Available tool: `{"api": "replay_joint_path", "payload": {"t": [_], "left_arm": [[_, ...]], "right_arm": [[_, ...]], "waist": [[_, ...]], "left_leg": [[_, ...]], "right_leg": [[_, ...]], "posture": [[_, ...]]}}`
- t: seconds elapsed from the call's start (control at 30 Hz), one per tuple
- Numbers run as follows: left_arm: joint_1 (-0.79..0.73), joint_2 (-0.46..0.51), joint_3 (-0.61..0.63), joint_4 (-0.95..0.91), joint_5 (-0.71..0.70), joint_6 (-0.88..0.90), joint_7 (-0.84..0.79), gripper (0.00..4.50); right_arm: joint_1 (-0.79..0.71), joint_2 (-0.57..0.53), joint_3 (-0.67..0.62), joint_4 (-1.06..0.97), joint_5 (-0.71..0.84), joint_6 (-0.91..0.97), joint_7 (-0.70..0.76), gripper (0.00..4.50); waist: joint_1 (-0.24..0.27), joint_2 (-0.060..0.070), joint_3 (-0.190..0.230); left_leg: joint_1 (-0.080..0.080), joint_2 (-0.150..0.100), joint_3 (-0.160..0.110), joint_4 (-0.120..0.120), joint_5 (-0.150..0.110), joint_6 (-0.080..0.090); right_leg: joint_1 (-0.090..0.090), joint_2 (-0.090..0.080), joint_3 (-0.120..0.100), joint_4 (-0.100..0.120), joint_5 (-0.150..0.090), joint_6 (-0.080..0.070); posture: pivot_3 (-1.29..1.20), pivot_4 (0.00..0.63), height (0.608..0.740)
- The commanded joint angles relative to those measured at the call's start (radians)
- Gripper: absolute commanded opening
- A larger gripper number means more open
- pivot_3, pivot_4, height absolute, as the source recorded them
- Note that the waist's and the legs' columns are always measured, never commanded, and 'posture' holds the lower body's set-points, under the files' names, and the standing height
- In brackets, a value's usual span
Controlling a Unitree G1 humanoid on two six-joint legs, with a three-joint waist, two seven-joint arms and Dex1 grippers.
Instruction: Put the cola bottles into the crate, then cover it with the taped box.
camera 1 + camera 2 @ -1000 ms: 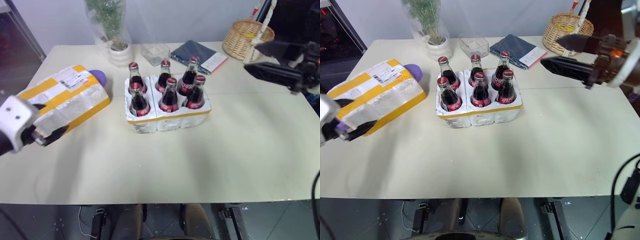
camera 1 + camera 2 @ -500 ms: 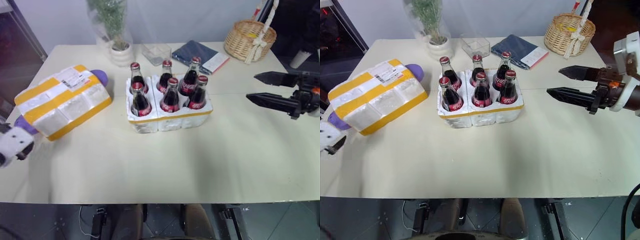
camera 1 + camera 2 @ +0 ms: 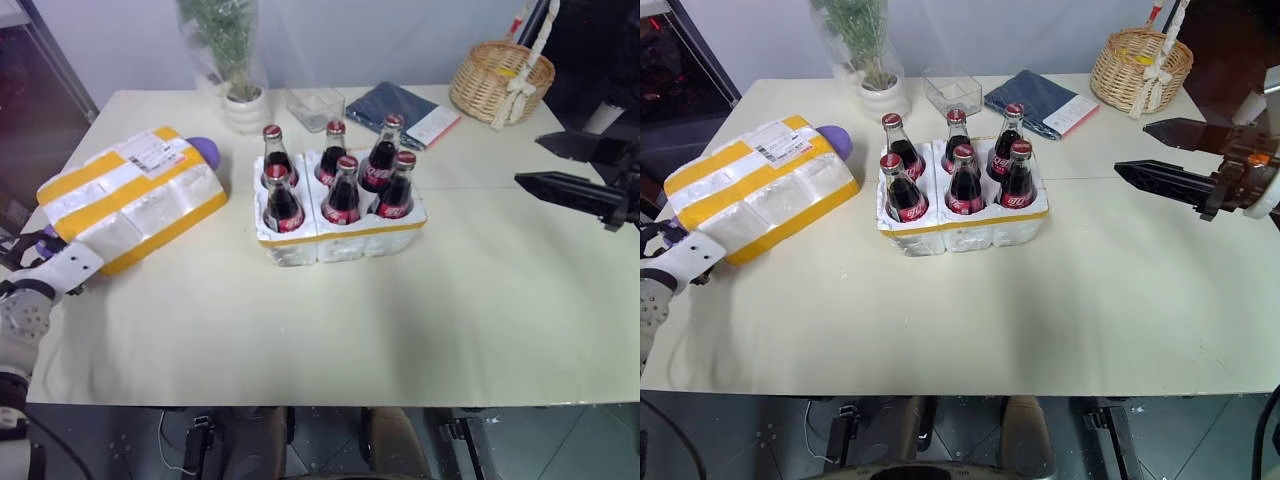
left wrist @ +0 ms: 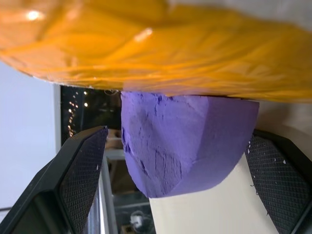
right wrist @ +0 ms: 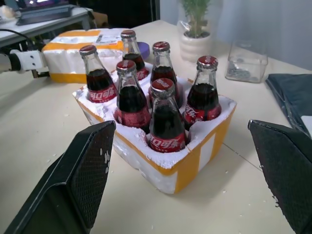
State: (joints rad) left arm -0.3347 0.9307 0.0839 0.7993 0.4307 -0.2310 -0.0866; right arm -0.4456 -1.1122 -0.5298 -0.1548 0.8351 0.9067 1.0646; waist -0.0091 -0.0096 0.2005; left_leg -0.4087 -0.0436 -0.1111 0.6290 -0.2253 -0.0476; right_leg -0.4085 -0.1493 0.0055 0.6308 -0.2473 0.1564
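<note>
Six cola bottles [image 3: 340,185] stand in the crate [image 3: 340,240], middle of the desk [image 3: 400,320].
The taped box [image 3: 130,200] lies at the left, uncovered crate beside it. The left hand [image 4: 180,146] is wide open around the box's purple end [image 4: 185,141], gripping nothing; the right hand [image 3: 1165,155] hangs open and empty at the right edge.

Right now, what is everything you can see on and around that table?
cola bottles: six, dark with red labels and caps, all standing in the crate's wells.
crate: one, white foam with a yellow band, mid-table.
taped box: one, white foam with yellow tape, shipping label on top, purple ends, at the table's left.
potted plant: one, green in a white pot, far edge.
clear tray: one, see-through, beside the plant.
dark folded cloth: one, navy, far side.
wicker basket: one, tan, far right corner.
table: one, cream.
left pincer: open, its fingers either side of the box's purple end.
right pincer: open, empty, right of the crate.
</note>
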Motion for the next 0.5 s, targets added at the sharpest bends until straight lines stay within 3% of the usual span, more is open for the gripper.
{"api": "replay_joint_path", "payload": {"t": [0.03,0.27,0.5], "left_arm": [[-0.026,0.016,-0.039,0.052,0.010,-0.038,0.009,3.96],[-0.075,0.045,-0.070,0.073,0.011,-0.059,0.009,0.76],[-0.082,0.110,-0.021,-0.059,-0.034,-0.069,-0.007,0.76]], "right_arm": [[0.026,-0.022,-0.051,-0.034,0.007,-0.016,0.003,4.50],[0.110,-0.046,-0.110,0.000,-0.008,-0.042,0.051,4.50],[0.150,-0.057,-0.116,0.038,-0.036,-0.085,0.078,4.50]], "waist": [[-0.002,0.000,0.000],[0.000,0.001,0.000],[-0.001,0.000,0.000]], "left_leg": [[0.000,0.000,0.000,0.000,0.000,0.000],[0.000,0.000,0.000,0.000,0.000,0.000],[0.000,0.000,0.000,0.000,0.000,0.000]], "right_leg": [[0.000,0.000,0.000,0.000,0.000,0.000],[0.000,0.000,0.000,0.001,0.000,0.000],[0.000,0.000,0.000,0.001,0.000,0.000]], "posture": [[0.00,0.150,0.736],[0.00,0.150,0.736],[0.00,0.150,0.736]]}}
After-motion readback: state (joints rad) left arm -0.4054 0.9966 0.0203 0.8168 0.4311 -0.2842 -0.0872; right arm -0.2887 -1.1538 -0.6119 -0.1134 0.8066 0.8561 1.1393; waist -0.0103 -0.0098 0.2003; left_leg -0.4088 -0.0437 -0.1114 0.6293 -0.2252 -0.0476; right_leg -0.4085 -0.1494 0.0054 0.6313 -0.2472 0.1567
